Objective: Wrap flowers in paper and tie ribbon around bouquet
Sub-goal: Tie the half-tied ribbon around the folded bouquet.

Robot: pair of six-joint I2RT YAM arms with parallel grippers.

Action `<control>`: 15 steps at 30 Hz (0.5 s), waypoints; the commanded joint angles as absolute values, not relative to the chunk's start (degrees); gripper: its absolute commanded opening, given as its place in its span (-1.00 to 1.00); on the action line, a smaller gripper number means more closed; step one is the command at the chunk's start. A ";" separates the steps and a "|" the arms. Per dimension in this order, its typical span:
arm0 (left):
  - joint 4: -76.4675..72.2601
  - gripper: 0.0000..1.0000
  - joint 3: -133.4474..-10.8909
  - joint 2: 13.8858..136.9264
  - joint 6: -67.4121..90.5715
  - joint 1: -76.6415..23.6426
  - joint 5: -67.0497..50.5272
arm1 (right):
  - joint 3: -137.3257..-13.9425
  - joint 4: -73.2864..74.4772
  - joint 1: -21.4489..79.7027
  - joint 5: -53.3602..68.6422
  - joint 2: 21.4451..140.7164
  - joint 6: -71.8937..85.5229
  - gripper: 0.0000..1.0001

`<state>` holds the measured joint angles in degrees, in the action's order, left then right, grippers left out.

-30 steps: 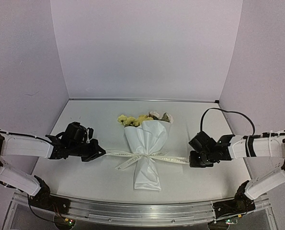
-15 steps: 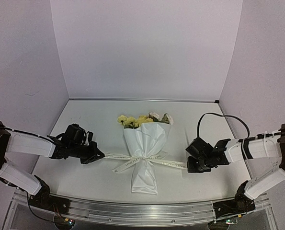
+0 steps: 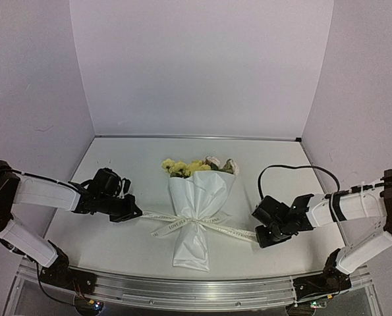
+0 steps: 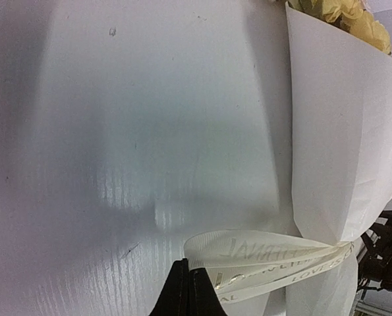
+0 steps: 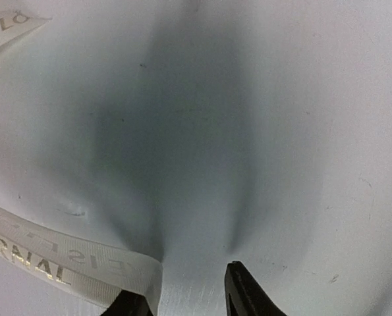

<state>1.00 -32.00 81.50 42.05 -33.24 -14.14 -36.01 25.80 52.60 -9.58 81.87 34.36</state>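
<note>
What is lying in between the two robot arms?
The bouquet, its ribbon reaching from the left end effector toward the right end effector, as the top view shows.

Even soft light — wrist views shadowed, blurry (overhead edges bowed).

- The bench is a plain white surface, widening toward the near side, lit softly from above.
- A flat back wall of pale lilac-white rises at the far edge of the bench.
- A left wall and a right wall of the same tint angle inward to meet it, closing the space on three sides.
- A thin metal strip runs along the far edge where bench and back wall meet.
- A ridged aluminium rail spans the near edge.
- Close up, the bench shows a faint sheen, diffuse grey shadows, and a small dark speck.
</note>
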 commanded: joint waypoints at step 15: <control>5.13 -1.00 -37.63 82.79 36.75 -35.40 -9.73 | -49.77 29.34 52.52 2.53 82.42 22.32 0.54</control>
